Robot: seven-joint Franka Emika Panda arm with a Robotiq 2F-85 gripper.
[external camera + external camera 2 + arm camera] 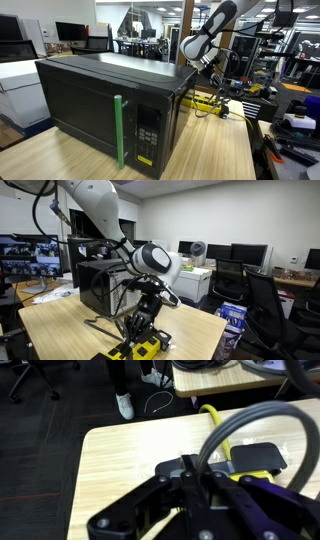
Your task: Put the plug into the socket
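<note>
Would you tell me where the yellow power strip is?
In both exterior views the power strip lies on the wooden table below the gripper, beside the black microwave.

1. Even, fairly bright overhead light is filling both exterior views.
2. Microwave (pixel 105 100) top is catching a soft sheen.
3. Gripper (pixel 190 468) is sitting blurred, out of focus, in the wrist view.
4. All pictures are looking soft and low-res.

**Strip and gripper only partly readable**
The long yellow power strip (pixel 140 349) is cut off by the lower edge and, in an exterior view, is partly hidden behind the boxy black microwave (pixel 100 95); the dark gripper (pixel 195 472) is blurred, and its grasp cannot be told.
</note>
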